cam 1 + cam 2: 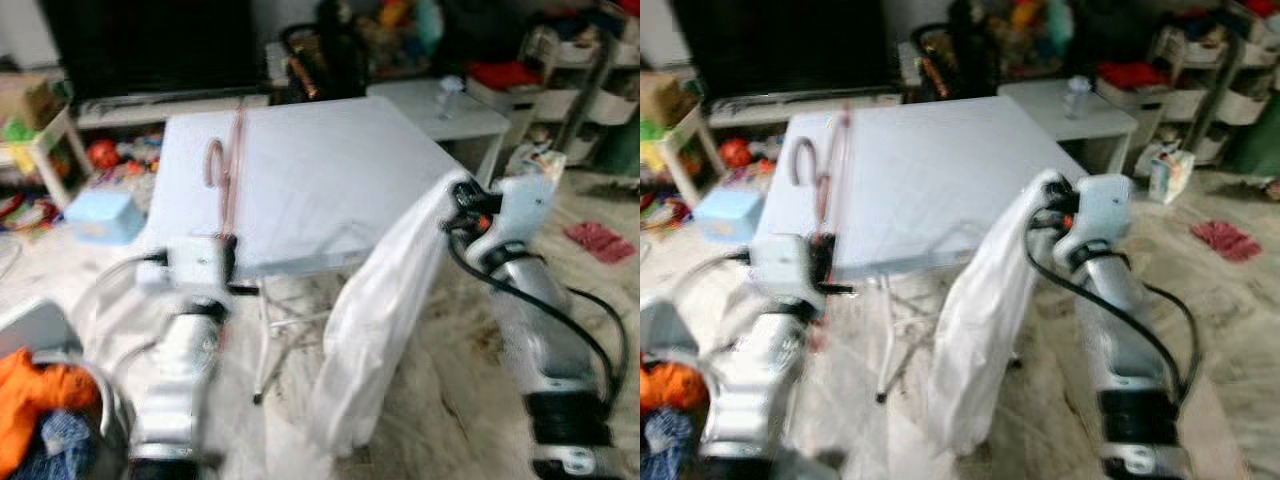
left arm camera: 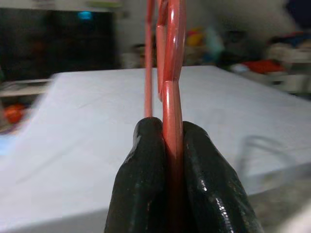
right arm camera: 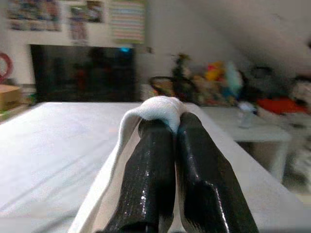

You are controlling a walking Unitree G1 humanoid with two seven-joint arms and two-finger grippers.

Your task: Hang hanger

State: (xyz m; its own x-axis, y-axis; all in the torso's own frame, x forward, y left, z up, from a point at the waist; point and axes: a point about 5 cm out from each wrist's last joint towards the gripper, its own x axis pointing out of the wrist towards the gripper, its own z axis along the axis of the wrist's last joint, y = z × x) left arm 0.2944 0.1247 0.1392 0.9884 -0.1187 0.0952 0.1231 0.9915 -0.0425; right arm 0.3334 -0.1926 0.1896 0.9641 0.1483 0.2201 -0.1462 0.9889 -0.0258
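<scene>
1. White surface (image 1: 330,180) stands ahead of both arms.
2. White garment (image 1: 375,320) hangs in the air by the surface's near right corner, top pinched in the closed right gripper (image 3: 167,127).
3. Pink hanger (image 1: 232,160) stands upright in the air, near end clamped by the left gripper (image 2: 167,133); garment well right of it.

Motion-blurred clutter (image 1: 60,170) beyond the table (image 1: 330,180); orange laundry (image 1: 35,395) cut by frame edge.

Home living room, television (image 1: 150,45), toys (image 1: 105,155)
</scene>
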